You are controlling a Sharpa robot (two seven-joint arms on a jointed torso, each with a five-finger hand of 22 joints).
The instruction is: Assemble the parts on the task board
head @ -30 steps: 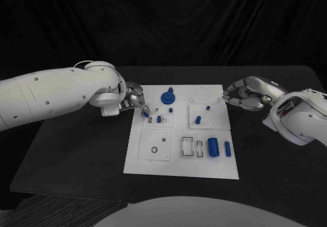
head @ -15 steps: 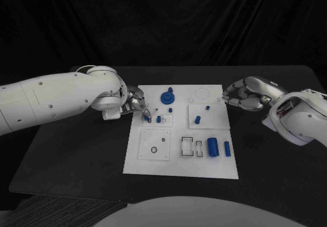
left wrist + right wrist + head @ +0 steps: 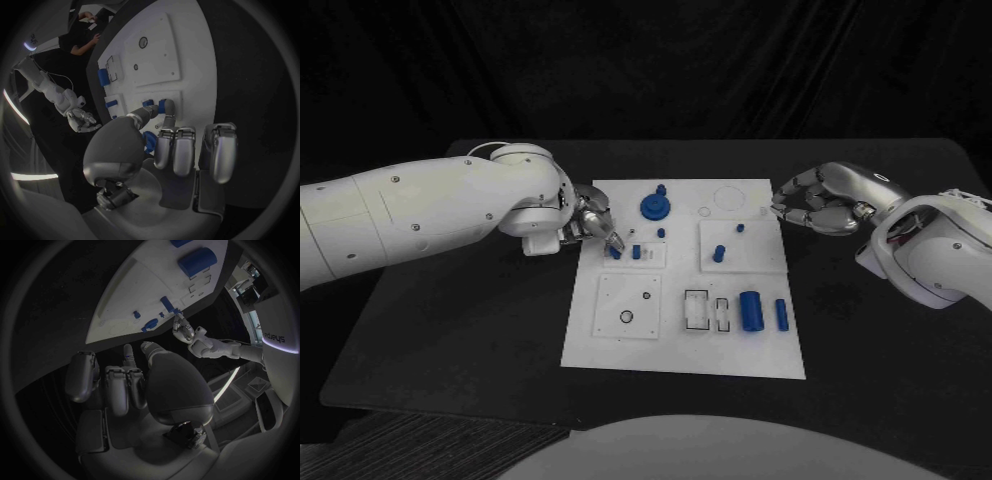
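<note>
Task board (image 3: 687,345) lies mid-table on the black table (image 3: 459,330), long side running away from the robot. Small blue peg (image 3: 615,251) stands at the board's left edge, in a small oblong plate with a second peg (image 3: 636,252) beside it. Left hand (image 3: 589,222) reaches over that edge; in the left wrist view thumb and one finger close on the peg (image 3: 162,106), other fingers (image 3: 181,150) curled side by side. Blue gear-like part (image 3: 655,207) sits farther back. Two blue cylinders (image 3: 751,310) lie near the board's right edge. Right hand (image 3: 822,210) hovers just off the board's right far edge, fingers curled inward, holding nothing visible.
</note>
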